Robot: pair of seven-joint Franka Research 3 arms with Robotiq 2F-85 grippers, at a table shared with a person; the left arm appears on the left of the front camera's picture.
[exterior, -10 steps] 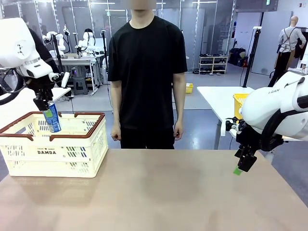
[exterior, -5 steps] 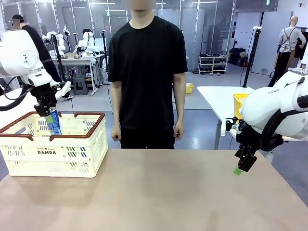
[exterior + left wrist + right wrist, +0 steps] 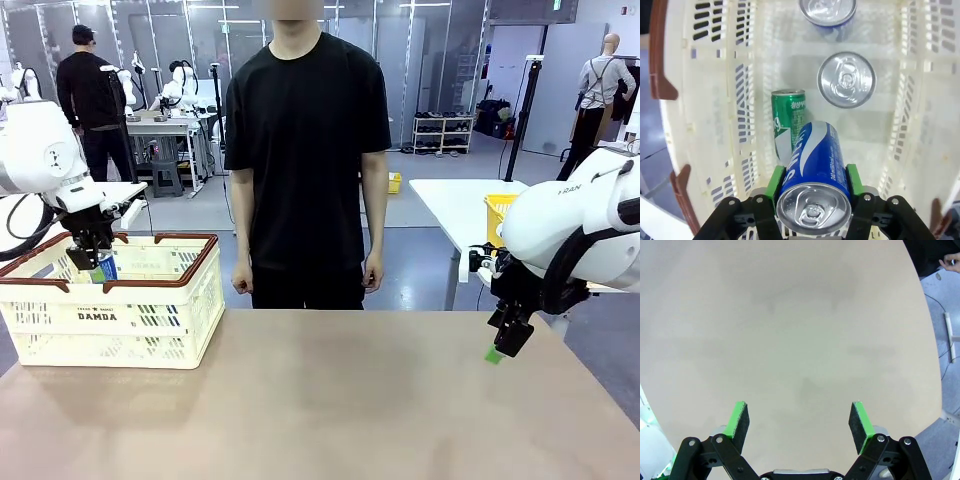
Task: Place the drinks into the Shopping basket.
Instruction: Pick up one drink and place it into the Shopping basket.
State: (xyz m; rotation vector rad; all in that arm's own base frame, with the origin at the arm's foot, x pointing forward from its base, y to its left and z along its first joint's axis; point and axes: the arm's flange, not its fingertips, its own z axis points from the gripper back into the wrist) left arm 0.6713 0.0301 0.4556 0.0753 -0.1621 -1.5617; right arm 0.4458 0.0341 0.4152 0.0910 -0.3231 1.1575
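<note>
The slim blue metal can point(image 3: 812, 165) sits clamped in the left pincer point(image 3: 92, 262), now lowered inside the cream slotted plastic basket point(image 3: 150, 320); beyond it lie a green can point(image 3: 786, 122) and two more. The right pincer point(image 3: 799, 421) hangs spread over the tan surface point(image 3: 330, 400).

Four drink cans point(image 3: 812, 165), one Shopping basket point(image 3: 150, 320), two tools point(image 3: 812, 200), two people point(image 3: 305, 150).

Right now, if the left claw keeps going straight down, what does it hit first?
Probably the green can lying on the basket floor, beneath the held blue can; depth is unclear.
</note>
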